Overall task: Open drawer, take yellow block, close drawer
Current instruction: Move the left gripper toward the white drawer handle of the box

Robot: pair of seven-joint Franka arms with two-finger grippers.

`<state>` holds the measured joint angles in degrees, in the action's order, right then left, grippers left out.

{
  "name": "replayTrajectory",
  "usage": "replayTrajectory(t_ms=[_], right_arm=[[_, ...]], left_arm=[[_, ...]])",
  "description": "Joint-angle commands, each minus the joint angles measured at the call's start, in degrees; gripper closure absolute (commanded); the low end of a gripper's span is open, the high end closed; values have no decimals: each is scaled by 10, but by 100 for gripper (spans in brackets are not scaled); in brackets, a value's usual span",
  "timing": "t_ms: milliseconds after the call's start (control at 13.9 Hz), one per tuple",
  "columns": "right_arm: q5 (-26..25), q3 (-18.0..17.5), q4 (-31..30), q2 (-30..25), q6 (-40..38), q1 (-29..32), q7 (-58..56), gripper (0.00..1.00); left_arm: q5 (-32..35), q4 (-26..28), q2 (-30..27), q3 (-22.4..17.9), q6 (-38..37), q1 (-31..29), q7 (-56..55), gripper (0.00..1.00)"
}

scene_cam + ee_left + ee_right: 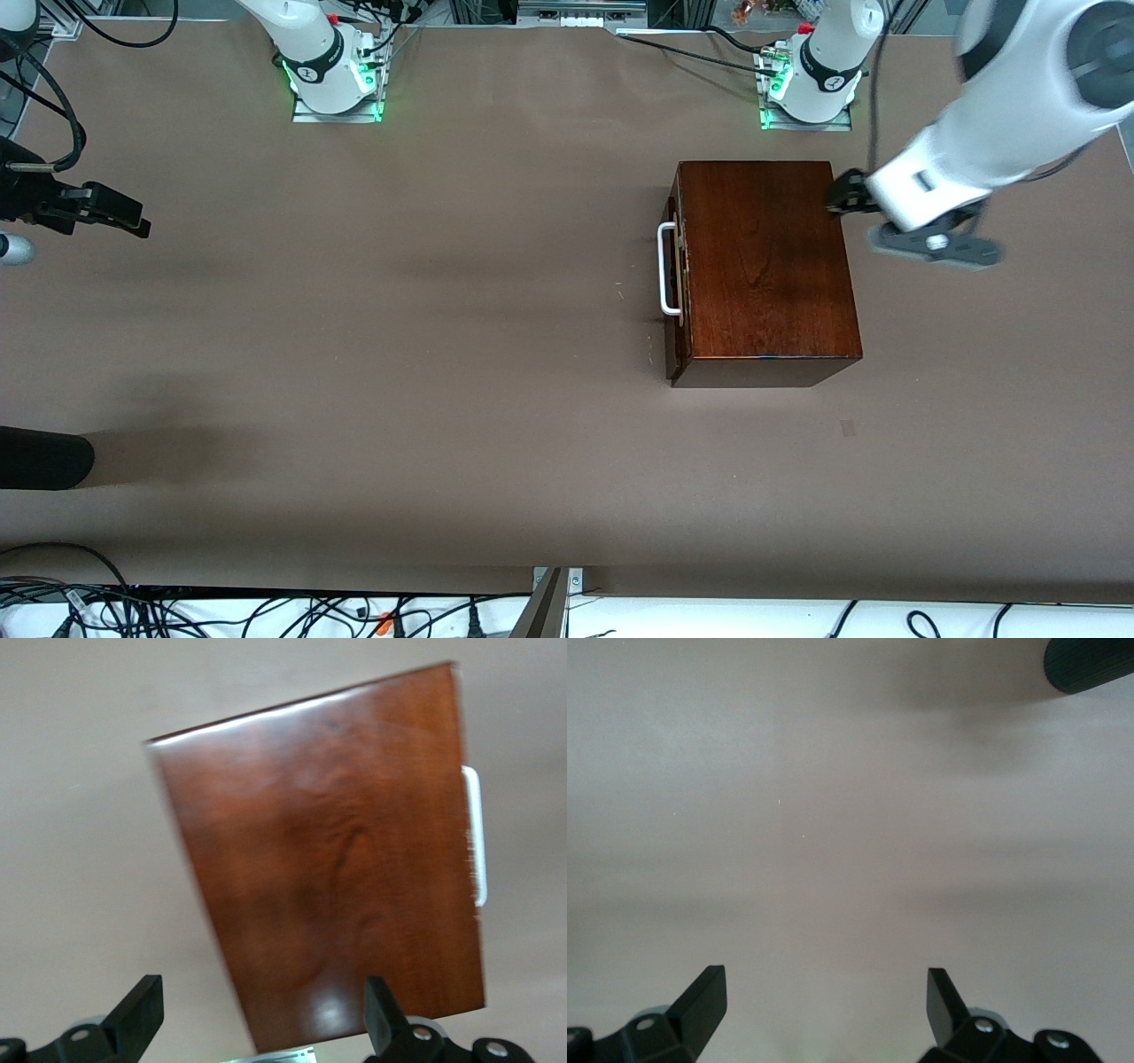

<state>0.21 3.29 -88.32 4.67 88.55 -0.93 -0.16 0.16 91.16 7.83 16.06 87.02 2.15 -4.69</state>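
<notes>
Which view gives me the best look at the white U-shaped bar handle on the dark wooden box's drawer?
The front view: the white U-shaped bar handle shows whole against the shut drawer, facing the right arm's end of the table. The left wrist view catches it only edge-on at the box's side. The right wrist view shows only bare table and a dark cylinder.

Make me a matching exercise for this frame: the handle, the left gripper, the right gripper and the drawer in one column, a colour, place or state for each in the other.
1. handle
2. left gripper
3. right gripper
4. drawer

A. shut
B. open, over bare table
C. white
D. open, over the wooden box's edge

Pairs: 1-C, 2-D, 3-B, 4-A
</notes>
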Motion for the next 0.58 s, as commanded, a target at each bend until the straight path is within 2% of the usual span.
replayTrajectory(t_ms=[0,144,288,503], right_arm=[[5,-4,-4,-12,-3,6,-3,0],[6,-4,-4,-12,-3,6,-3,0],[6,-4,-4,-12,-3,6,-3,0],[6,-4,-3,-12,-3,6,-3,0]], left_arm=[[-10,-92,96,21,-11,40,-57,0],[-6,-129,148,19,12,88,-118,0],[16,-129,173,19,61,127,-193,0],[67,-130,205,18,88,181,-289,0]])
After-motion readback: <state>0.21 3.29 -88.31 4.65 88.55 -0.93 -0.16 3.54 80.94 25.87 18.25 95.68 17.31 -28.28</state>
